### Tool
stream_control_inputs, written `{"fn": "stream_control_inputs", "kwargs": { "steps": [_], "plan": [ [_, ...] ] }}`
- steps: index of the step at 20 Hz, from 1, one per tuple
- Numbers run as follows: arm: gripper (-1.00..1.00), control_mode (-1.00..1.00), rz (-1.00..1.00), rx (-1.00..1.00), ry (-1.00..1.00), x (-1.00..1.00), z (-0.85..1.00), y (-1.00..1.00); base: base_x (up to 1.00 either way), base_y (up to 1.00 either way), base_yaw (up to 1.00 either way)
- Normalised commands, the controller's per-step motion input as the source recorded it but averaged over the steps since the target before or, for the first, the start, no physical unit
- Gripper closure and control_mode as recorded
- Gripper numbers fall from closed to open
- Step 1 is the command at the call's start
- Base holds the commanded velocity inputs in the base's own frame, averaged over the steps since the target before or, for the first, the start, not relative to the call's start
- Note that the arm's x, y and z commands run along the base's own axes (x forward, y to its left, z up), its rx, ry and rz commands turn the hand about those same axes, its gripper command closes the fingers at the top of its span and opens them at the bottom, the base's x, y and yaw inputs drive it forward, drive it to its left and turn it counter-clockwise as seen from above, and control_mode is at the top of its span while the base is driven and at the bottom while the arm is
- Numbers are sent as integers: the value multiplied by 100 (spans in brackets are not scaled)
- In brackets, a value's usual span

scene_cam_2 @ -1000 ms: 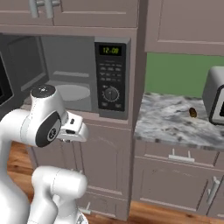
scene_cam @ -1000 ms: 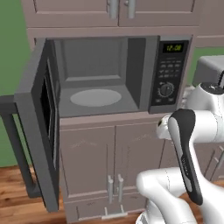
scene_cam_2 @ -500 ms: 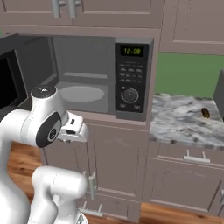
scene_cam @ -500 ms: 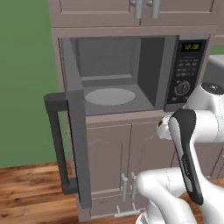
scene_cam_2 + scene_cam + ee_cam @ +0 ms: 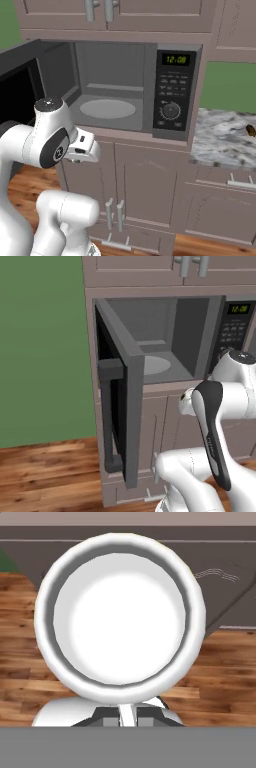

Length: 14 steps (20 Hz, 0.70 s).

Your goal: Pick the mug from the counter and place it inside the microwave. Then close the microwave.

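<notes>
white mug (image 5: 120, 617), grey microwave (image 5: 125, 90) with green clock digits (image 5: 177, 59), grey-and-white marbled counter (image 5: 222, 142), brown wood-grain floor (image 5: 45, 471).

Microwave (image 5: 150, 90) cavity is standing open and unobstructed, just the flat turntable plate (image 5: 107, 108) lying on its floor, free room above it. Microwave door (image 5: 122, 406) is swinging out wide to the left, edge-on in the left base view, blocking any approach from that side. Control panel (image 5: 172, 92) is walling off the right side of the opening. Mug (image 5: 120, 614) is sitting right in front of the gripper (image 5: 120, 714), hiding what is past it. Small brown object (image 5: 251, 131) is lying on the counter (image 5: 222, 142), well right of the opening.
</notes>
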Motion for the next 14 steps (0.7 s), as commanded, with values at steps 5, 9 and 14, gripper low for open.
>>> {"fn": "stream_control_inputs", "kwargs": {
  "steps": [5,9,14],
  "plan": [
    [100,100,0,0,0,0,0,0,0,4,-2],
    [100,100,0,0,0,0,0,0,0,0,0],
    [100,100,0,0,0,0,0,0,0,0,0]
  ]
}}
